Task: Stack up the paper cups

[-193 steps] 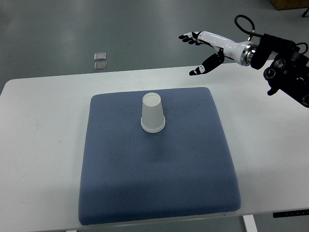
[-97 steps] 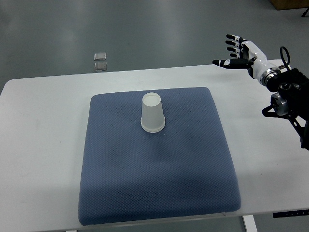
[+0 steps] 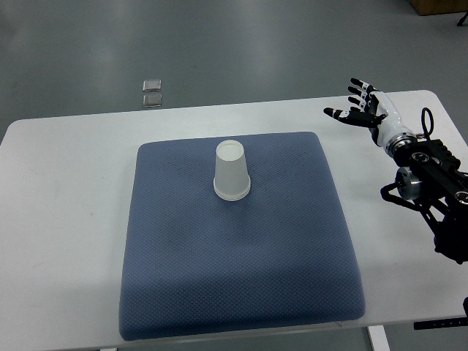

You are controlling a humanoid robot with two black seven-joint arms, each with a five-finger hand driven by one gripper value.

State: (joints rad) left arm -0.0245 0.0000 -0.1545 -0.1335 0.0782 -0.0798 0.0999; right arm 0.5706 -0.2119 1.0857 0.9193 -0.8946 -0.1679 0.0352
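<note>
Left hand out of view.

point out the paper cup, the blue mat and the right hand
paper cup (image 3: 232, 175), top view, on its side wall
blue mat (image 3: 241, 270), top view, on a bare part
right hand (image 3: 368, 112), top view, on the palm

Matt paper cup on rough woven cloth mat.

cup: white paper cup upside down, upper middle of blue mat
right hand: fingers spread, empty, upper right
table: white
</note>
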